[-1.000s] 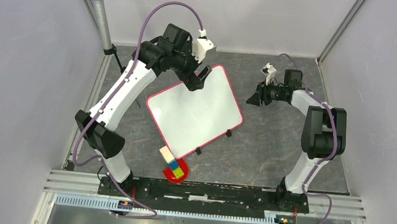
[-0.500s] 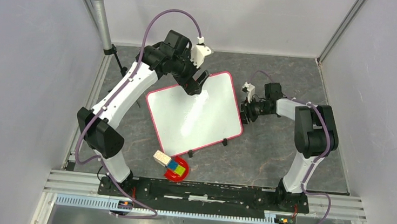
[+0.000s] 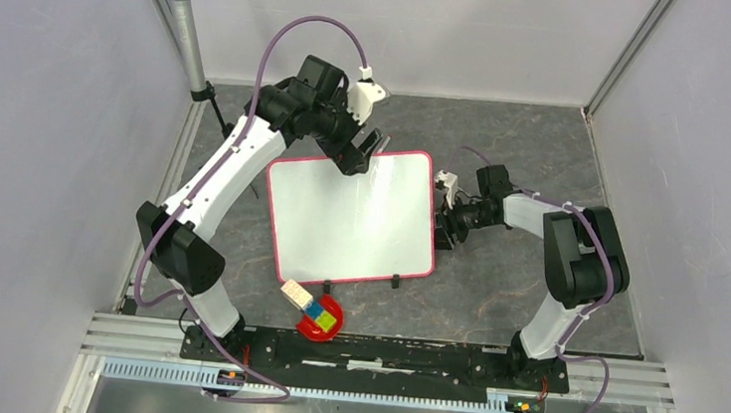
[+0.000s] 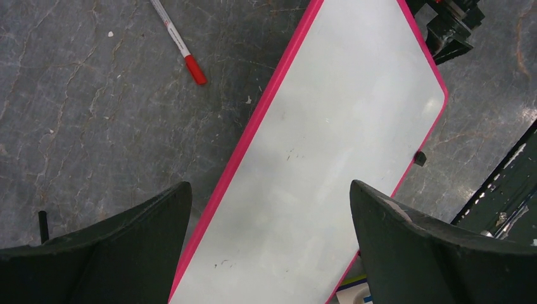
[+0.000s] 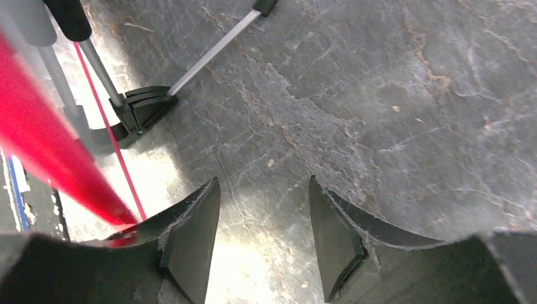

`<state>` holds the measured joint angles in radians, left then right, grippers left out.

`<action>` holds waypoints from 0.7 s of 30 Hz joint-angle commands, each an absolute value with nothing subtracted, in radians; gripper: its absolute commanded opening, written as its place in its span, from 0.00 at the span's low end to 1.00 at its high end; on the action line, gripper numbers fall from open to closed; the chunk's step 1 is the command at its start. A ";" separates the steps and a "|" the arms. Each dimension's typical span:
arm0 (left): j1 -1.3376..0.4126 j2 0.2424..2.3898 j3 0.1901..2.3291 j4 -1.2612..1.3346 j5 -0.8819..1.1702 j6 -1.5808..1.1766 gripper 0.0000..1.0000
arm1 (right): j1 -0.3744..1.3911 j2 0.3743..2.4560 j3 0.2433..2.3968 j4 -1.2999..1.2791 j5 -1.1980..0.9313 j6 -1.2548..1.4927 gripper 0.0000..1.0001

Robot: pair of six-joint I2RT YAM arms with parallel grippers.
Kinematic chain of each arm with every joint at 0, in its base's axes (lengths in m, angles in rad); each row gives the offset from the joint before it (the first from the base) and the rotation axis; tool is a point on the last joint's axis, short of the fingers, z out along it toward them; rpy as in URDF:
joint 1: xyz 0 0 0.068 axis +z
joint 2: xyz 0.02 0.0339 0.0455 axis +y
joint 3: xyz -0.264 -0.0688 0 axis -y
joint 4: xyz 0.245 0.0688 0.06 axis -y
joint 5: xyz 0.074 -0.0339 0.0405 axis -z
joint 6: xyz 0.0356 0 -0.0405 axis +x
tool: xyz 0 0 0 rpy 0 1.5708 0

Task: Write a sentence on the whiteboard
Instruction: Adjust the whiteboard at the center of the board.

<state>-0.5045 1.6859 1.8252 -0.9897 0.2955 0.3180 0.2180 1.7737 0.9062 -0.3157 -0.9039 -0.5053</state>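
The whiteboard [image 3: 351, 215], glossy white with a pink-red border, stands tilted mid-table, its two black clips on the near edge. My left gripper [image 3: 361, 151] hovers over the board's far edge; in the left wrist view its gripper [image 4: 271, 247] stands wide open above the whiteboard [image 4: 329, 145], holding nothing. My right gripper [image 3: 443, 223] is low at the board's right edge. In the right wrist view that gripper [image 5: 263, 234] is open over bare table, its left finger [image 5: 190, 234] against the blurred red border [image 5: 38, 158]. A white marker with a red cap [image 4: 180, 47] lies just beyond the board's far edge.
A red bowl with coloured blocks [image 3: 320, 317] and a pale toy brick [image 3: 297, 293] sit just near of the board. A microphone stand [image 3: 183, 21] rises at the far left. Grey walls enclose the table.
The whiteboard has turned clockwise and now sits nearly square to the table. My right gripper moved left and nearer, reaching the board's right edge. The left gripper shifted slightly with the far edge.
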 commanded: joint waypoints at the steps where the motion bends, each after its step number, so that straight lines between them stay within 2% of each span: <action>1: -0.483 1.662 1.821 -0.973 0.376 0.317 1.00 | 0.162 1.785 1.007 -0.441 -0.881 -0.644 0.62; 7: -0.443 1.647 1.798 -0.969 0.453 0.376 1.00 | 0.064 1.850 1.255 -0.517 -0.800 -0.785 0.69; 14: -0.416 1.668 1.807 -0.944 0.470 0.433 1.00 | 0.064 1.970 1.486 -0.552 -0.811 -0.817 0.69; 16: -0.415 1.718 1.870 -0.954 0.436 0.446 1.00 | 0.064 1.991 1.505 -0.583 -0.833 -0.843 0.69; 21: -0.413 1.937 2.193 -1.016 0.412 0.438 1.00 | 0.073 2.018 1.498 -0.567 -0.876 -0.810 0.69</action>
<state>-0.4183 1.8015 1.9709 -1.0203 0.4229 0.3935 0.0635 1.9888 1.4757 -0.5331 -0.8162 -0.7906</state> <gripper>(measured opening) 0.996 0.691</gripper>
